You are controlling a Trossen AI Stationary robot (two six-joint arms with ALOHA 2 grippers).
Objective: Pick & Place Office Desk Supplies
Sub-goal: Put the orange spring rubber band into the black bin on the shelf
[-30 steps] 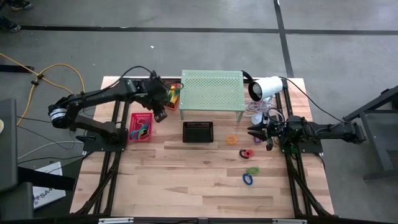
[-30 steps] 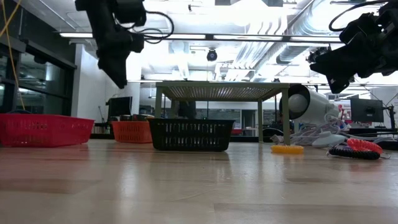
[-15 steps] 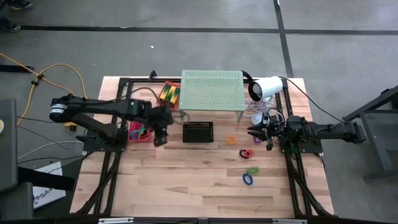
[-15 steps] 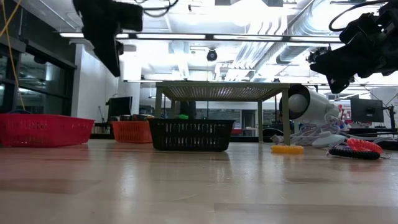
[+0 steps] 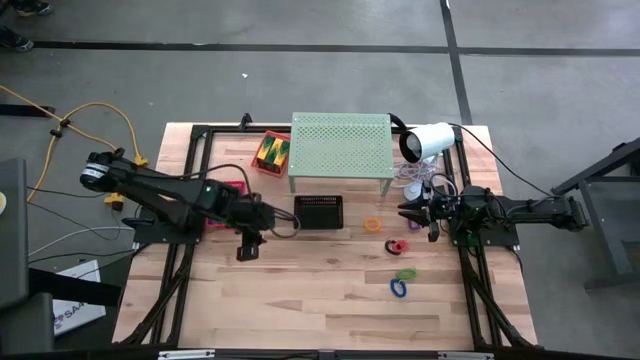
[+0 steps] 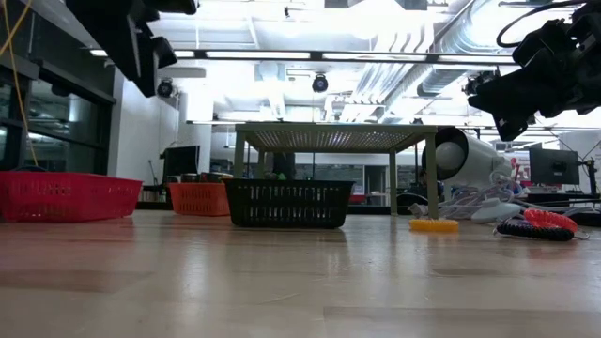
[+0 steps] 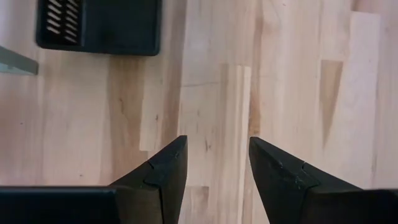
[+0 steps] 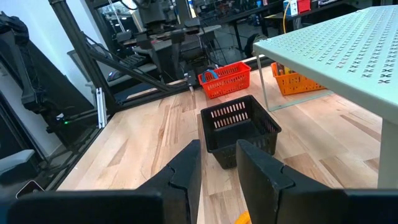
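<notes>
Your left gripper [image 5: 246, 250] hangs with jaws open and empty over bare desk [image 5: 300, 290], so carry it toward the table's front edge, on the left side, jaws slightly apart.

Black basket [image 8: 239, 129] beyond parted claw [image 8: 217, 155]

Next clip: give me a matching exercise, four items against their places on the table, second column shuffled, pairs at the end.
Items:
1. black basket
2. orange basket
3. blue loop
4. left tool

Places:
A. beside the pale-green shelf, on the left arm's side
B. over bare wood, near the black basket
C. in front of the shelf
D. loop nearest the table's front edge

Pairs: 1-C, 2-A, 3-D, 4-B
</notes>
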